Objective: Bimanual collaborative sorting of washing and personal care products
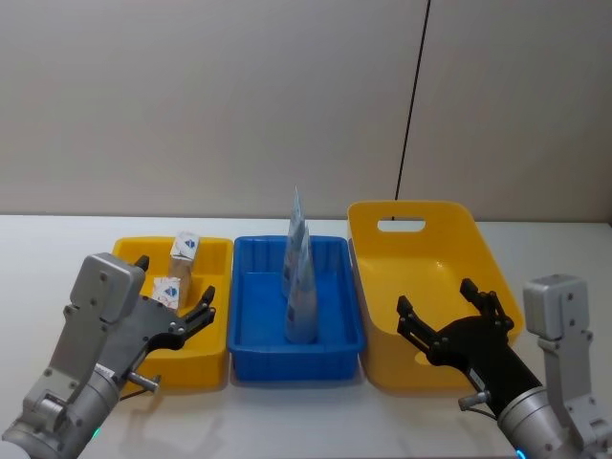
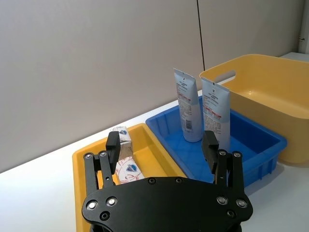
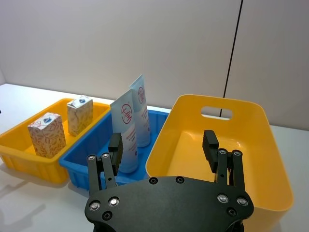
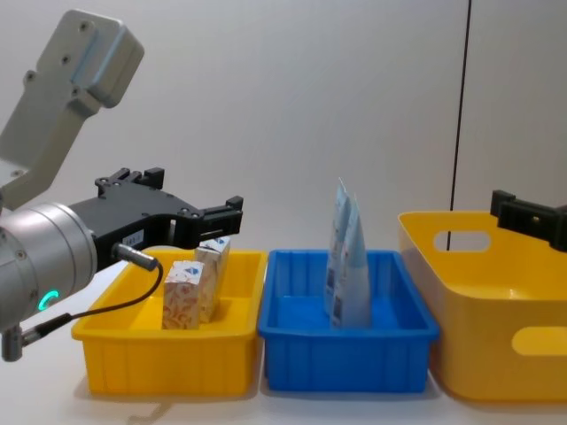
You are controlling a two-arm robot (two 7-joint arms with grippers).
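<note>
left gripper and right gripper both open, empty, at bins' near edges. packs stand mid left yellow bin, pouches mid blue bin. Looks between picks; next move needs a target chosen.

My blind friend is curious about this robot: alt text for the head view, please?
Three bins stand in a row on a white table: a small yellow bin with two boxy packs, a blue bin with two upright pouches, a large yellow bin. The left gripper hangs open by the packs, the right gripper open at the large bin's front.
</note>
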